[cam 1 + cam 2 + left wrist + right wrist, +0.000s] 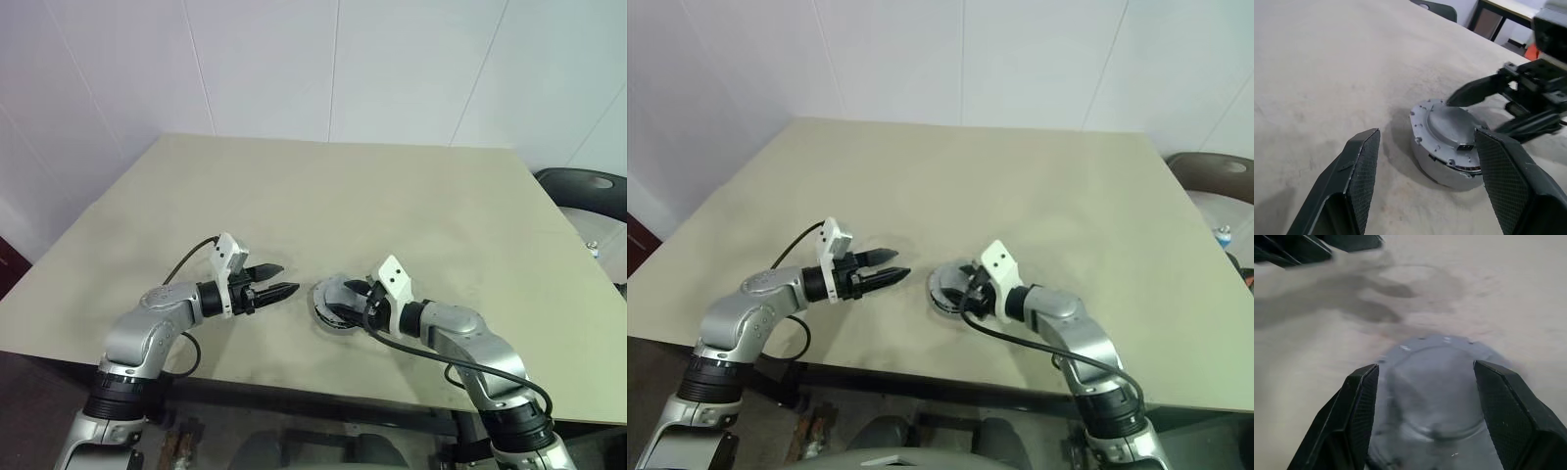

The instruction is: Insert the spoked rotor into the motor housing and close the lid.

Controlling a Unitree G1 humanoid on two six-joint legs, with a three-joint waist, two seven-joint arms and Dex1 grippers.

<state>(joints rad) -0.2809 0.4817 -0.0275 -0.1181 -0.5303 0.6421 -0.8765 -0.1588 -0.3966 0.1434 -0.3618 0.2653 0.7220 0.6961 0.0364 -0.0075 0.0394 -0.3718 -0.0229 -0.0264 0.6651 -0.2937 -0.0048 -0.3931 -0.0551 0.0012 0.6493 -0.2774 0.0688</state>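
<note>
The round silver-grey metal motor housing (1449,147) is sitting on the beige table (392,196), low and centre in the head views, with the flat silver-grey lid (1452,122) already seated on top, so the rotor is presumably enclosed and hidden. The right gripper (355,298) is hovering over the lid, jaws wide and gripping nothing, likely checking the fit. The left gripper (284,279) is waiting just left of the housing, also spread wide and empty, apart from it.
</note>
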